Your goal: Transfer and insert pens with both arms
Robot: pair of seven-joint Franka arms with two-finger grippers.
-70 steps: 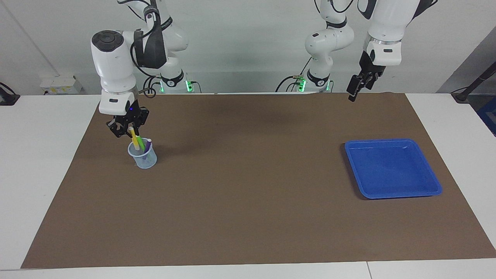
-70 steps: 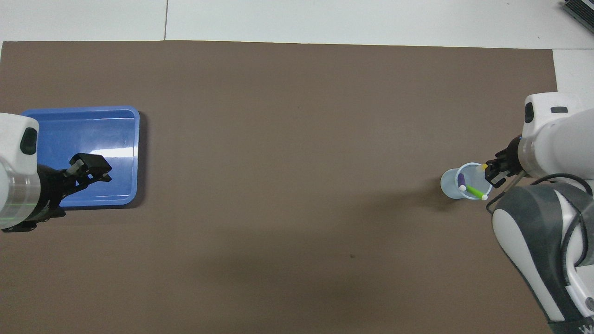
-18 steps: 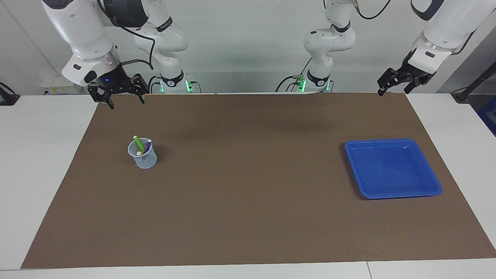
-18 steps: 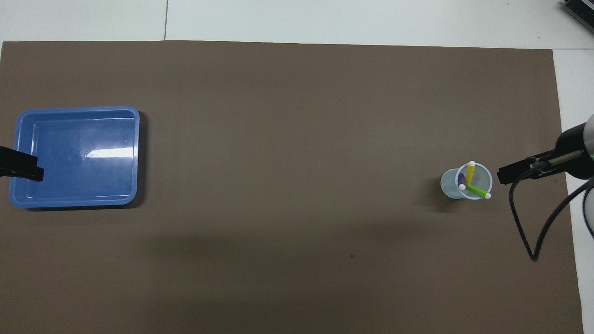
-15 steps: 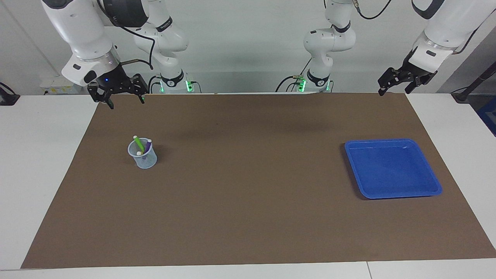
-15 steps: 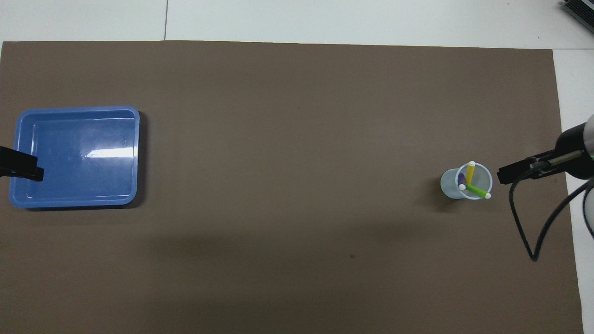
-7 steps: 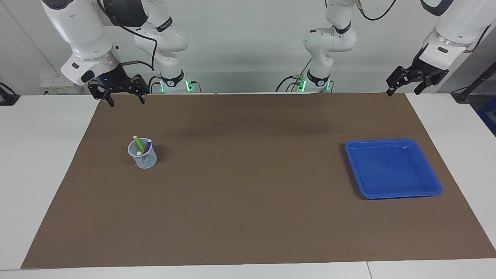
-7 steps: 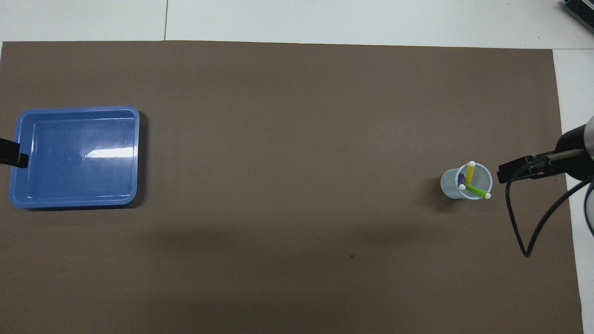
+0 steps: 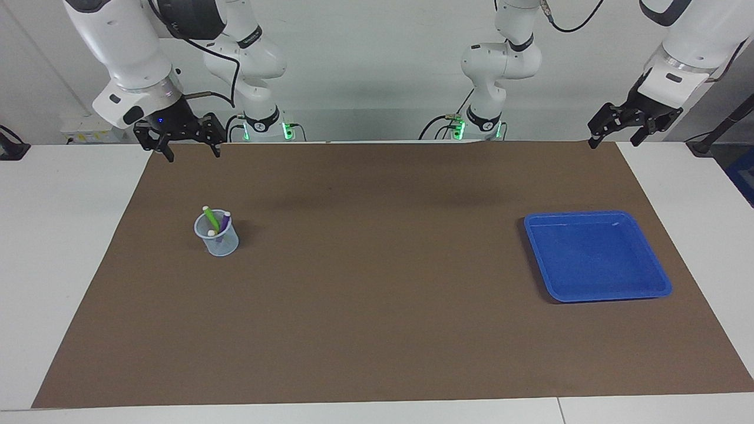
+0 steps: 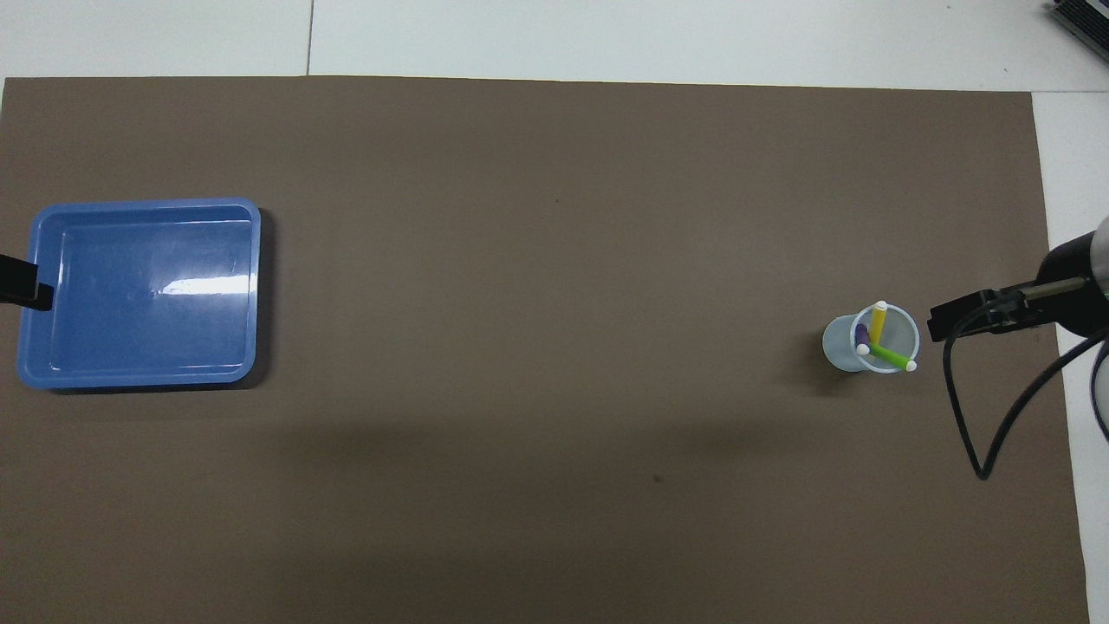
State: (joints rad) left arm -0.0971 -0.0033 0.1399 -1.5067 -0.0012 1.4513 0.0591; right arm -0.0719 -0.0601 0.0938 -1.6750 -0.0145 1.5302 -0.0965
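Three pens [image 9: 215,222] stand clear of both jaws.

A white tabletop [image 9: 65,235] carries a big brown mat [image 9: 377,294]; on the mat sit a clear cup [image 9: 218,238] and a blue tray [image 9: 539,259], well apart.

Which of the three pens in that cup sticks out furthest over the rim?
The green pen. It leans right across the cup rim, while the yellow pen and purple pen stay inside.

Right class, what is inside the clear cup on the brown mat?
Three pens stand in the clear cup: the yellow pen, green pen and purple pen. Their lower ends are hard to make out.
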